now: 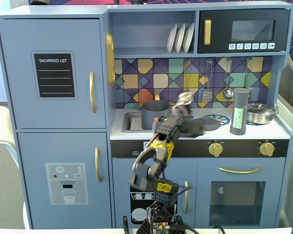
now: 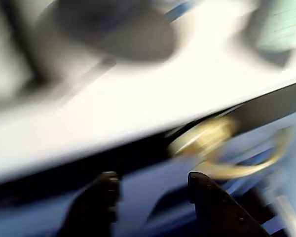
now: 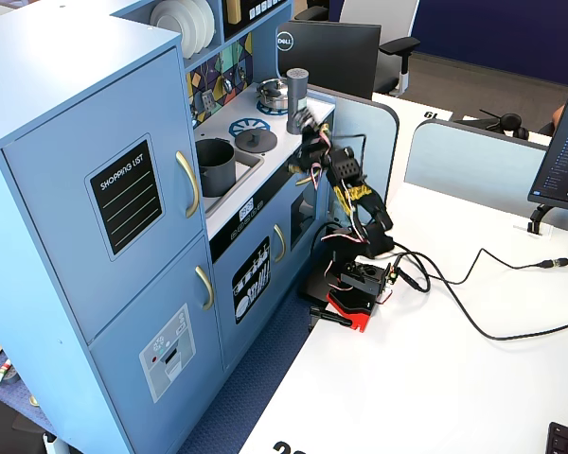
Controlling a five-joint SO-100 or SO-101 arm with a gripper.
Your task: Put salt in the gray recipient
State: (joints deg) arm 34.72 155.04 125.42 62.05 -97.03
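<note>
A: Start with the toy kitchen (image 1: 53,126). How much room is on its white counter (image 1: 278,130)?

B: Little. The gray recipient (image 1: 155,114) stands at the sink (image 1: 128,122), on the left in this fixed view, its rim overlapping the lower part of the tiled backsplash. A flat gray lid (image 1: 210,124) lies mid-counter. The salt (image 1: 239,111) stands upright further right, just beside the steel pan (image 1: 260,113) and near the counter's front edge.

A: And the arm?

B: The arm (image 3: 355,194) rises from the desk in front of the cabinet, and its gripper (image 1: 187,99) reaches over the front edge between recipient and salt, apart from both.

A: Fingers?

B: The wrist view is badly blurred, but 2 dark fingertips (image 2: 104,190) appear spread with a gap between them, holding nothing, over the black knob strip near 1 gold knob (image 2: 202,140).
</note>
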